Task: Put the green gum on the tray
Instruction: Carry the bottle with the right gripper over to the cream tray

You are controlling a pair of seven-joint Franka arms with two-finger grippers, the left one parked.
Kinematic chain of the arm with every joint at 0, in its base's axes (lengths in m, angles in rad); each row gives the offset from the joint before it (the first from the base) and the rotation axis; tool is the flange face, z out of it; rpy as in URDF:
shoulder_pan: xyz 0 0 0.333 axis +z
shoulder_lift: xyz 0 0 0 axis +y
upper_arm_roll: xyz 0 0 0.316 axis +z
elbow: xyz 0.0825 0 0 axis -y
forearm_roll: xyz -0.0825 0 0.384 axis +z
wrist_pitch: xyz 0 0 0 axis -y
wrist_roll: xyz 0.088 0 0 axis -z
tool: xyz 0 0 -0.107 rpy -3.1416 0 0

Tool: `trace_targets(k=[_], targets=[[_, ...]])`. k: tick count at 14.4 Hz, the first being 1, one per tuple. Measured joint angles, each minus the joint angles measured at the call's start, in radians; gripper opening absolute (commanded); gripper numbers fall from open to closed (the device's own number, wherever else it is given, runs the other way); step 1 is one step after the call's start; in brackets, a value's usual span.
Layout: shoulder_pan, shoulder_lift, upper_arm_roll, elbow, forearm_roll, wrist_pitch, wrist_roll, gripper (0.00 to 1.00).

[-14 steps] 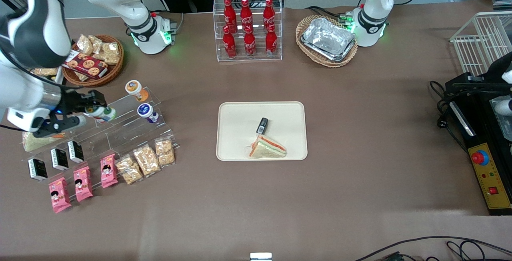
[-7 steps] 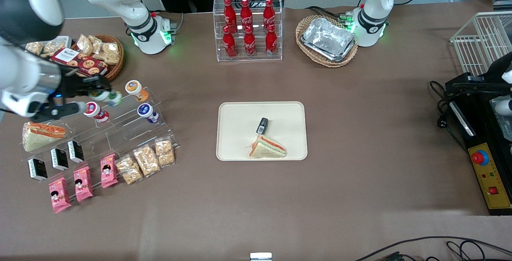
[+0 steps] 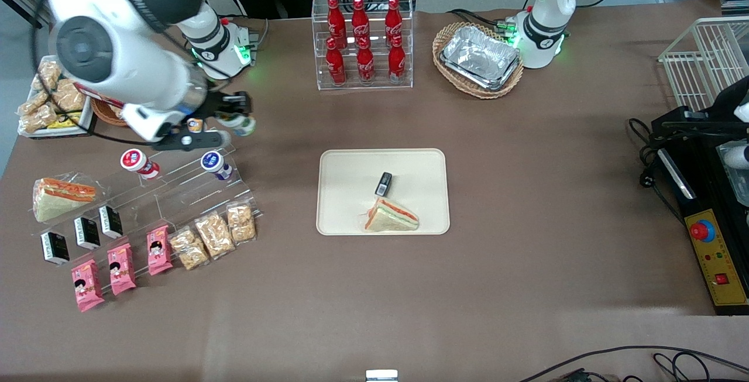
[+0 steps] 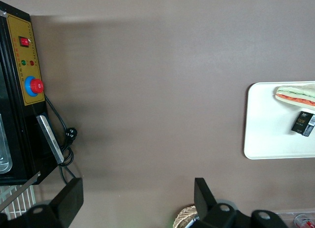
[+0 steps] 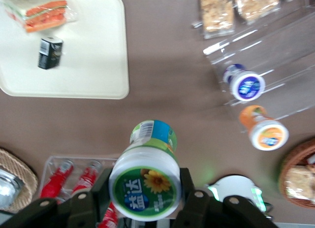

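My right gripper [image 3: 233, 117] hangs in the air above the brown table, between the clear stepped shelf and the tray, shut on the green gum [image 3: 241, 125]. In the right wrist view the green gum [image 5: 145, 181] fills the space between the black fingers [image 5: 101, 188], its white lid with a green ring and a flower print facing the camera. The cream tray [image 3: 345, 171] lies at the table's middle with a wrapped sandwich [image 3: 391, 216] and a small black box [image 3: 383, 183] on it; the wrist view shows the tray [image 5: 93, 55] too.
A clear stepped shelf [image 3: 175, 186] holds a red-lidded bottle [image 3: 134, 161], a purple-blue-lidded bottle [image 3: 212, 162], an orange-lidded bottle [image 5: 266, 133], snack bags and black boxes. A rack of red cola bottles [image 3: 363, 40] and a wicker basket of foil trays [image 3: 478, 57] stand farther from the camera.
The gripper lifted the green gum off the shelf and carried it toward the tray, rising as it went. The red-lidded bottle on the shelf came into view.
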Motion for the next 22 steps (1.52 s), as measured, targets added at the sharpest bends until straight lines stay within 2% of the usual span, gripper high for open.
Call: trace_targets(k=[3,9,18,22], targets=[[0.069,0.014,0.019,-0.078,0.002,0.134,0.100,0.37],[0.207,0.063,0.024,-0.300,0.003,0.495,0.249,0.37],[0.292,0.209,0.023,-0.413,0.003,0.840,0.345,0.38],[0.301,0.294,0.016,-0.418,-0.036,0.924,0.355,0.38]])
